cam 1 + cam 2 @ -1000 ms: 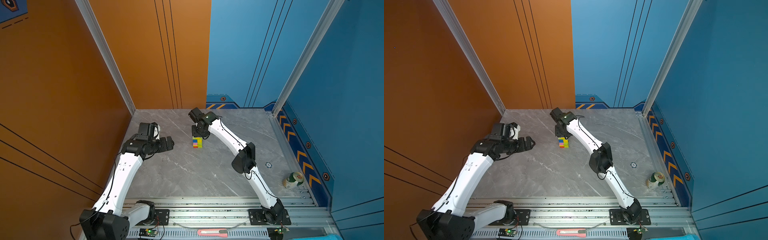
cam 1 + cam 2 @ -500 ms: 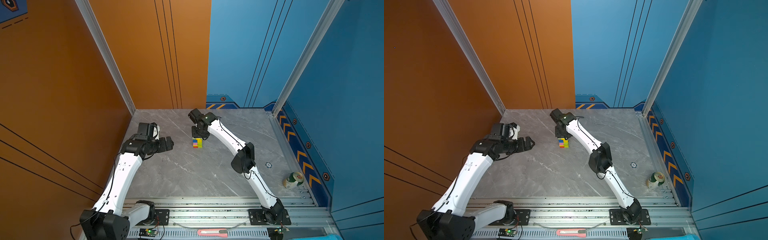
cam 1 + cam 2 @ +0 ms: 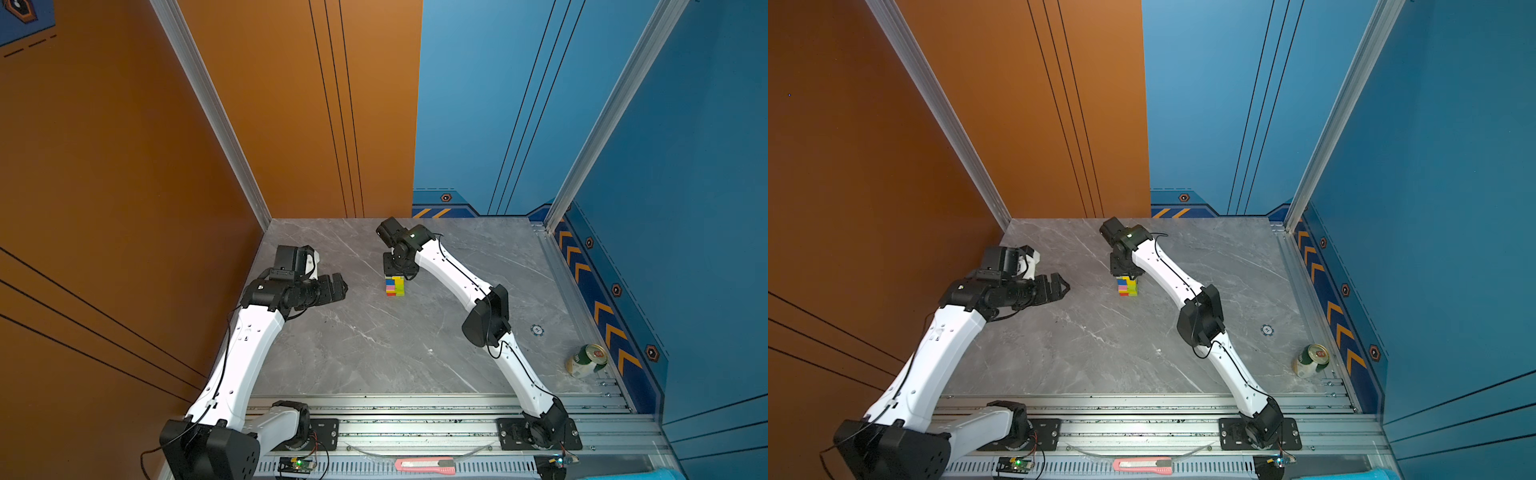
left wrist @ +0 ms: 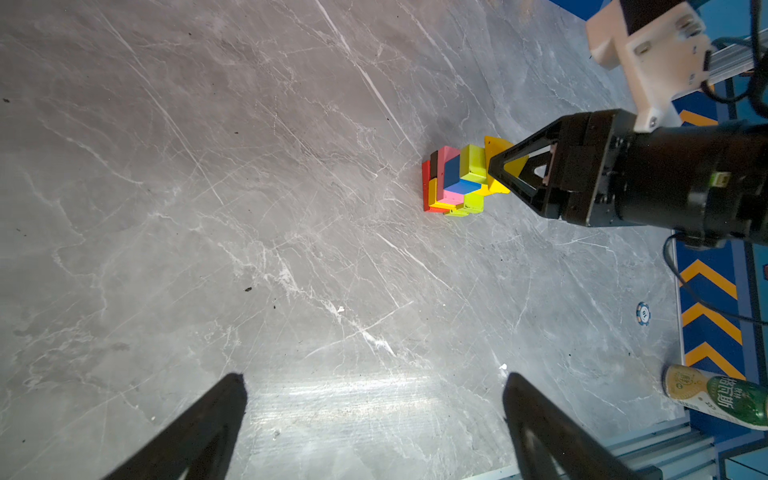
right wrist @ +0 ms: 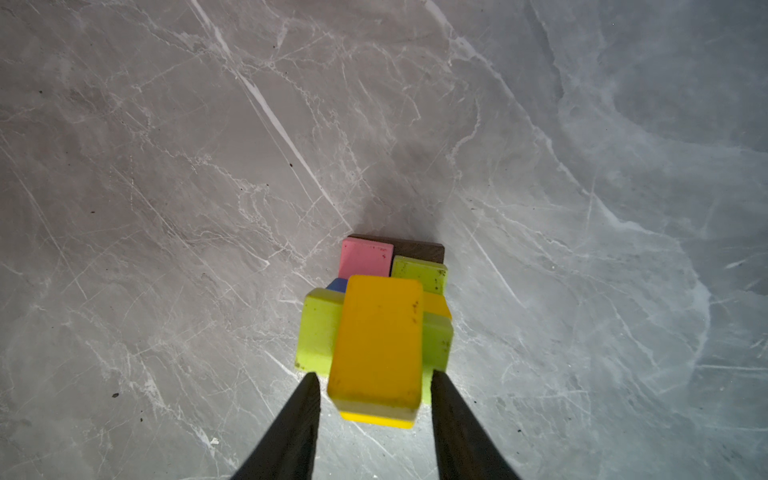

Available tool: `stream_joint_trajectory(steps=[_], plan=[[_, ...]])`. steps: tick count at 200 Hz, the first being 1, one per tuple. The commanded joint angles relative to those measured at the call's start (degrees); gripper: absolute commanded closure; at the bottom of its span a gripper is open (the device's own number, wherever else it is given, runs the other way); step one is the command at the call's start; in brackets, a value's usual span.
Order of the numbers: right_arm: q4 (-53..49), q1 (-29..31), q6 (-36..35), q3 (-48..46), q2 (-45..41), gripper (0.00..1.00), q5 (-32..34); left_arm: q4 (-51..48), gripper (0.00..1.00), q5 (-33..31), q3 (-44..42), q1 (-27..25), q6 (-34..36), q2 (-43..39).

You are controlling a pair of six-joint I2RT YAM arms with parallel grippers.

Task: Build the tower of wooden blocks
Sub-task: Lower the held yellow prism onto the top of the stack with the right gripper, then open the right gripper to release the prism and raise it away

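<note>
tower (image 3: 395,286) centre-back of table (image 3: 374,353) | right gripper (image 5: 374,376) above tower | can (image 3: 586,360) right-front

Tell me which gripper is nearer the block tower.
Right. The right gripper hangs directly over the tower, its fingers flanking the yellow roof piece on top. The left gripper, open, stands apart from the tower, off to its left in both top views.

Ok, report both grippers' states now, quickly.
Left gripper: wide open, empty, clear of the tower.
Right gripper: slightly open, fingers flanking the yellow roof block atop the tower, narrow gaps both sides, not gripping.
</note>
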Motion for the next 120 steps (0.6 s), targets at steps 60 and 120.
stream_joint_trajectory(steps=[60, 120], plan=[[-1.37, 1.08, 1.61, 1.34, -0.79, 0.56, 1.21, -2.19, 0.02, 1.11, 1.11, 0.79, 1.07, -0.92], [-1.45, 1.08, 2.11, 0.73, -1.24, 0.55, 1.66, -3.01, 0.02, 0.92, -0.21, 1.25, 0.97, -3.02]])
